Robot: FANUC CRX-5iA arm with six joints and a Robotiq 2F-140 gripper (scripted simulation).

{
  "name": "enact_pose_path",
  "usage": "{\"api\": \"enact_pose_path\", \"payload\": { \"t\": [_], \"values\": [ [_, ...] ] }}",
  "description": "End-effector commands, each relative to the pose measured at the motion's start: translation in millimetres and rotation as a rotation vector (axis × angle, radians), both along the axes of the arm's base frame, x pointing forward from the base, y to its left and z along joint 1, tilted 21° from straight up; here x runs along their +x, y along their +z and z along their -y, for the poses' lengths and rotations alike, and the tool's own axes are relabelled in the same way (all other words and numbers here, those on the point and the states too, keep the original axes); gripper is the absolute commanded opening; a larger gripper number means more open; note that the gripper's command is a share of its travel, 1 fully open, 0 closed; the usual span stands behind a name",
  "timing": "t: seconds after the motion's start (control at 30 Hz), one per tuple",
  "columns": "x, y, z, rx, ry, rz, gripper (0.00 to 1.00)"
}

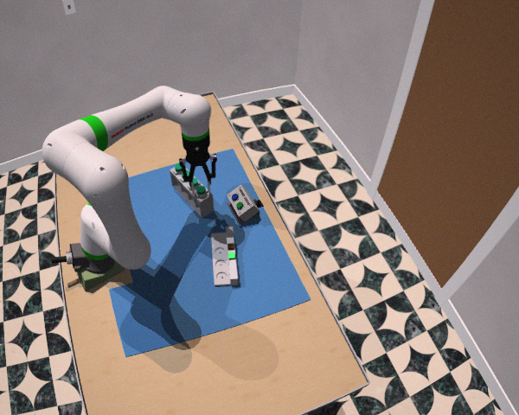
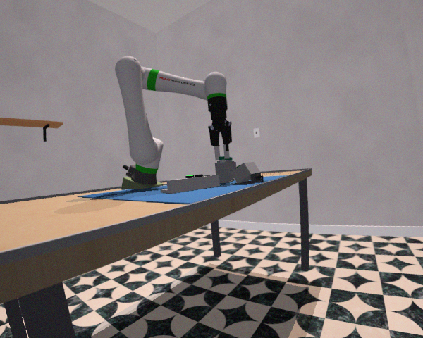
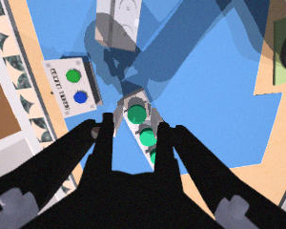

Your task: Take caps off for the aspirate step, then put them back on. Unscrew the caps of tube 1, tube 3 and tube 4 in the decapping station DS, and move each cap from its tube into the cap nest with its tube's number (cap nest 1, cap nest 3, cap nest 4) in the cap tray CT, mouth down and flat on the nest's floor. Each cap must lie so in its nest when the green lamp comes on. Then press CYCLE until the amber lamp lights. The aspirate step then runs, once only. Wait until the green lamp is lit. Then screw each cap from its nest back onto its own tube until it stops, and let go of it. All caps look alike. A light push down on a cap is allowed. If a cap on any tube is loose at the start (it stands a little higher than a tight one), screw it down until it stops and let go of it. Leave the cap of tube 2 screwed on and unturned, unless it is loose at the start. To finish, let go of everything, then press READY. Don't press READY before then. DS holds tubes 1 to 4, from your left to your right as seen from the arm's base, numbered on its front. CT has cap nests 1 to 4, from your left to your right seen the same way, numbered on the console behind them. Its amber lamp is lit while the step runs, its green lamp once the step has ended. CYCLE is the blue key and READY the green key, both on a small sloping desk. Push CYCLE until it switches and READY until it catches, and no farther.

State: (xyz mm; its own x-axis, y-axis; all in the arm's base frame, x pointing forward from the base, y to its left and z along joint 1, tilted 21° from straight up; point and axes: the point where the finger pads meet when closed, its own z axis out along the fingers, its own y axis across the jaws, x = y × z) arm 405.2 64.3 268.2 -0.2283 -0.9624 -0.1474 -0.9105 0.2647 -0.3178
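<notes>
The decapping station DS (image 1: 191, 189) stands on the blue mat with green caps on its tubes; three of them show in the top view. My gripper (image 1: 200, 181) points straight down over the end of DS nearest the cap tray. In the wrist view my gripper (image 3: 136, 113) is open, its fingers on either side of the end cap (image 3: 136, 113) with gaps and nothing held. Two more caps (image 3: 148, 137) show behind it. The cap tray CT (image 1: 224, 262) has empty nests, and its green lamp (image 1: 231, 255) is lit.
The sloping desk (image 1: 244, 204) stands right of DS, with the blue CYCLE key (image 1: 235, 195) and the green READY key (image 1: 240, 205). The table's edge runs close behind the desk. My arm's base (image 1: 94, 263) is at the left.
</notes>
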Motion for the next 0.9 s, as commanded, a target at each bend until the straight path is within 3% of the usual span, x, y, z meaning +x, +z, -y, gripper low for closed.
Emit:
{"api": "enact_pose_path", "payload": {
  "t": [0.0,0.2,0.3,0.37,0.67,0.87],
  "values": [
    [-0.1,0.7,0.0,-0.083,0.227,0.015,0.35],
    [-0.1,0.7,0.0,-0.167,0.452,0.030,0.35],
    [-0.1,0.7,0.0,-0.170,0.461,0.031,0.35],
    [-0.1,0.7,0.0,-0.227,0.617,0.041,0.35],
    [0.0,0.7,0.1,-0.354,0.957,0.064,0.35],
    [0.1,0.8,0.1,-0.358,0.974,0.064,0.35]
  ]
}}
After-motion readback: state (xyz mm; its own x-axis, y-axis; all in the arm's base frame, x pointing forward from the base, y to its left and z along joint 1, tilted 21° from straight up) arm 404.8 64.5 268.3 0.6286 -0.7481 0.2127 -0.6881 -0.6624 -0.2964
